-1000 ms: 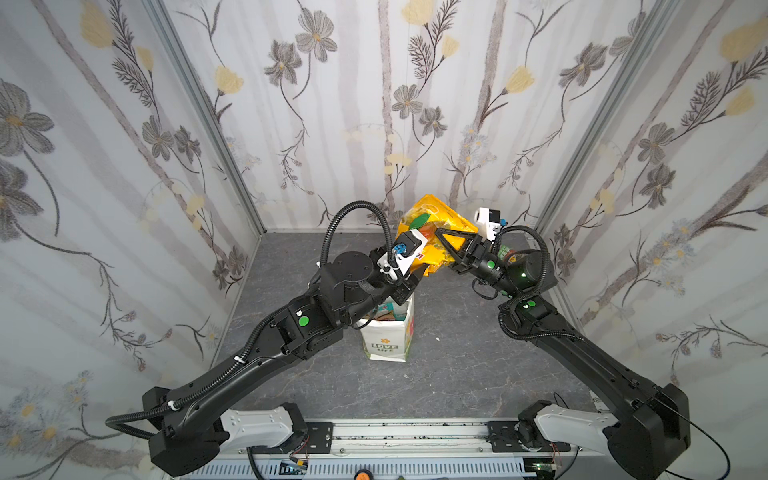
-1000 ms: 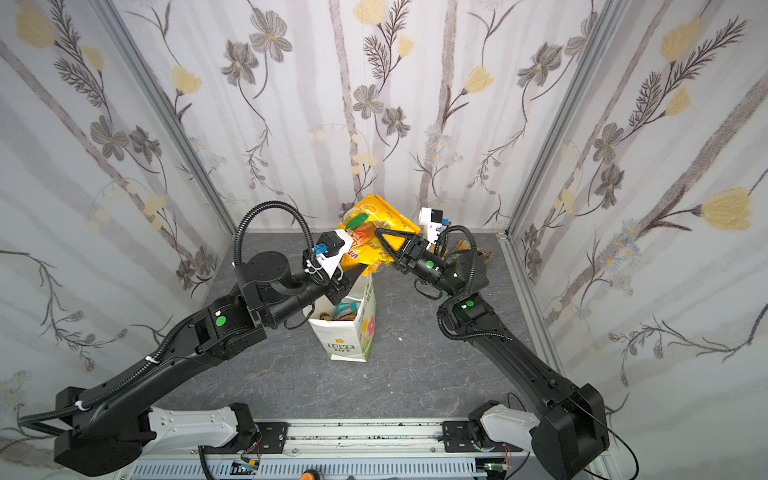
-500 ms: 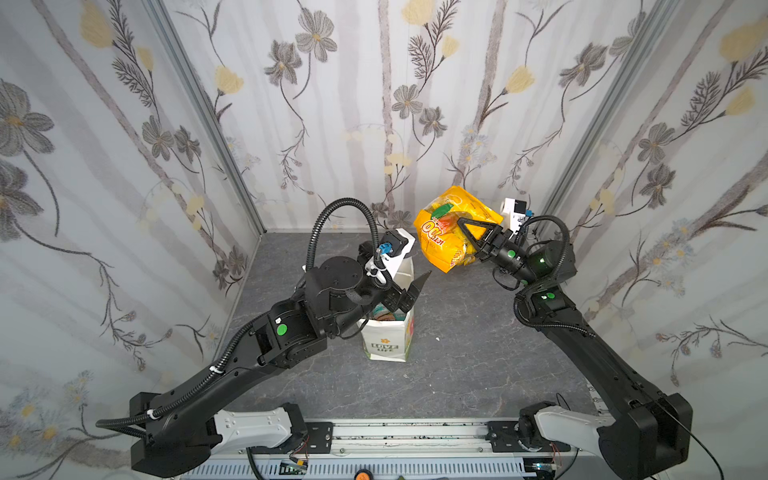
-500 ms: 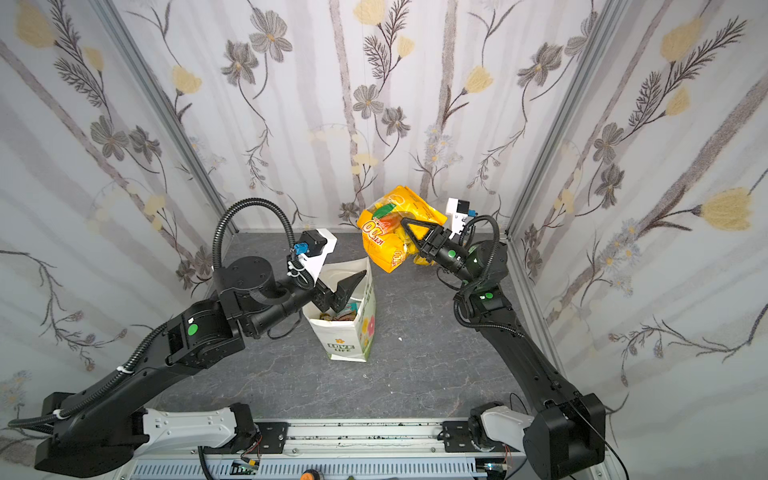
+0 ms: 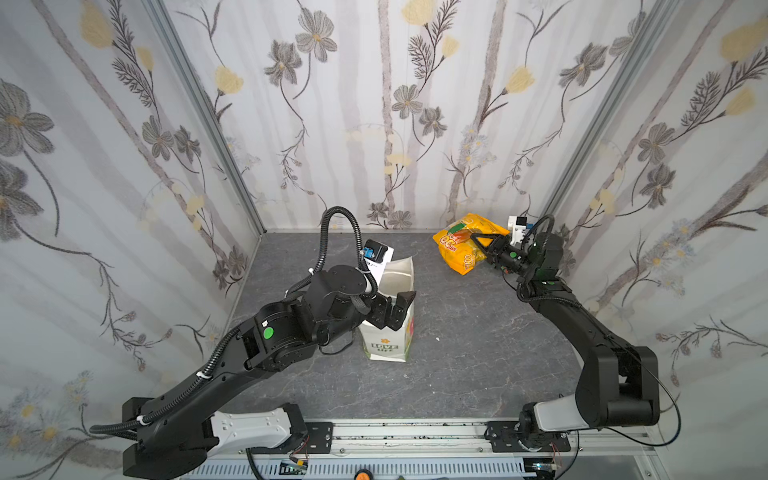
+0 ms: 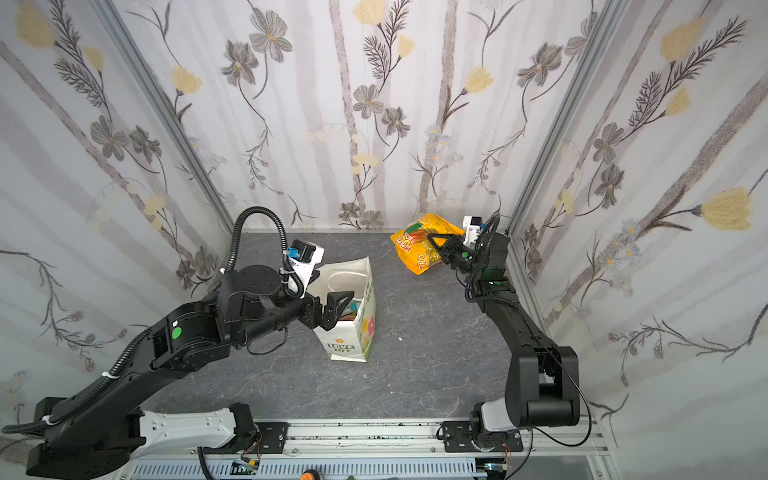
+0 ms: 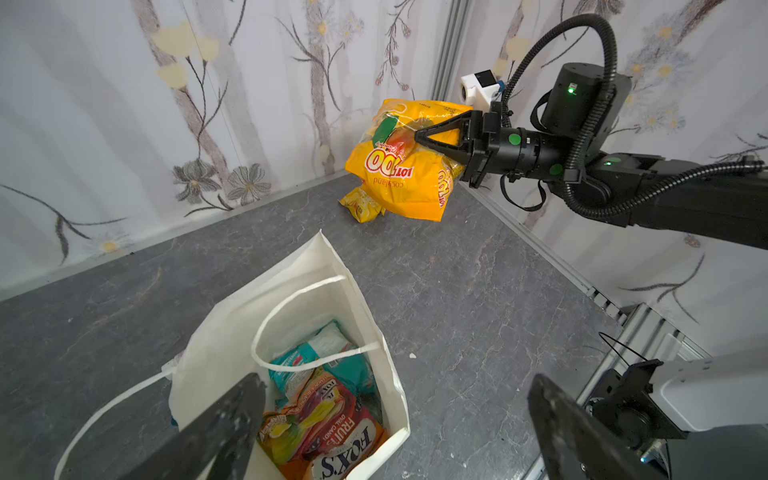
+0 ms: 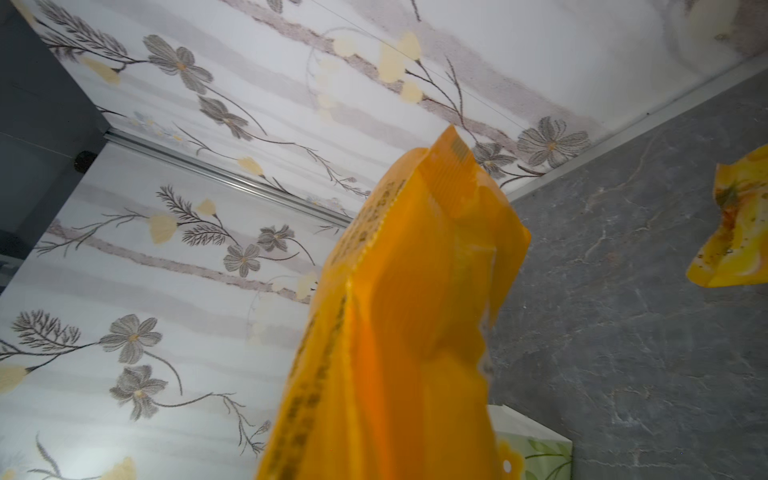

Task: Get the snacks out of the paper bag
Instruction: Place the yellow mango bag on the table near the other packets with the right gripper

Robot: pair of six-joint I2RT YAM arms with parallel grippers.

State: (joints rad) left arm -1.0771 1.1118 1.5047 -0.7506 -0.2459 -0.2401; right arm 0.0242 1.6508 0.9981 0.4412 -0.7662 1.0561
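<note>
Snacks (image 7: 328, 411) mostly sit in the paper bag (image 5: 388, 345), left gripper (image 5: 395, 309) spread wide over its mouth, could snag a cord handle (image 7: 316, 284) and tip it; right gripper (image 7: 417, 137) is clamped on the orange-yellow packet (image 7: 399, 183), midair far right, and slick plastic might slip.

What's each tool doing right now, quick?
Left tool: open, empty, above the paper bag.
Right tool: closed on the big orange-yellow packet.
</note>
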